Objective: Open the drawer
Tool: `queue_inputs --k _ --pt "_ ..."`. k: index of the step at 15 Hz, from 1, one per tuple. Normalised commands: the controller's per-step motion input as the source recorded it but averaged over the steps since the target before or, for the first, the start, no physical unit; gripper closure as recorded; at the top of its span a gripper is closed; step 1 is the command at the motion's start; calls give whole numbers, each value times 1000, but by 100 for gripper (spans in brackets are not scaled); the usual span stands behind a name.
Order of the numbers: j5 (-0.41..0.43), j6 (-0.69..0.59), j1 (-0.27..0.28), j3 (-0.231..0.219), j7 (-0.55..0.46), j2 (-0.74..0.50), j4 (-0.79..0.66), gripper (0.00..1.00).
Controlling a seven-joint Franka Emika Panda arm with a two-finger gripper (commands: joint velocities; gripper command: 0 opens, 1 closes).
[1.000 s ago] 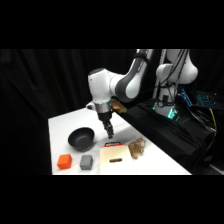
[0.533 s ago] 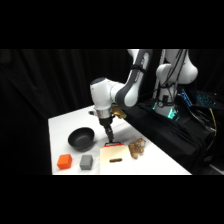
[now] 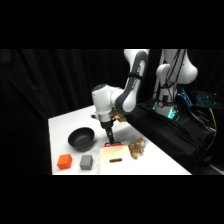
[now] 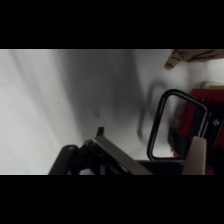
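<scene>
A flat cream box (image 3: 116,159) with a short dark bar on top lies near the table's front edge. The drawer's red-orange front (image 3: 114,145) shows along the box's far side. My gripper (image 3: 109,137) comes down from above and its tips are right at that red front. In the wrist view the red front (image 4: 200,117) is at the right, with a black wire loop handle (image 4: 175,125) standing out from it. The gripper (image 4: 150,142) is open. One pale finger (image 4: 197,155) stands just right of the loop and the other dark tip is to its left.
A black bowl (image 3: 81,138) sits left of the gripper. In front of the bowl lie an orange block (image 3: 63,161) and a grey block (image 3: 86,162). A small brown object (image 3: 136,147) rests right of the box. A dark bench with equipment borders the table's right side.
The gripper has come down to the drawer's red front. Nothing on the table has moved.
</scene>
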Motion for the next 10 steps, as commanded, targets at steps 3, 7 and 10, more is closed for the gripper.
queue_inputs --k 3,7,10 --pt "232 205 -177 169 -226 147 37 0" --pt "184 199 -145 147 -207 147 52 0" --pt "89 193 -78 52 -122 49 -16 0"
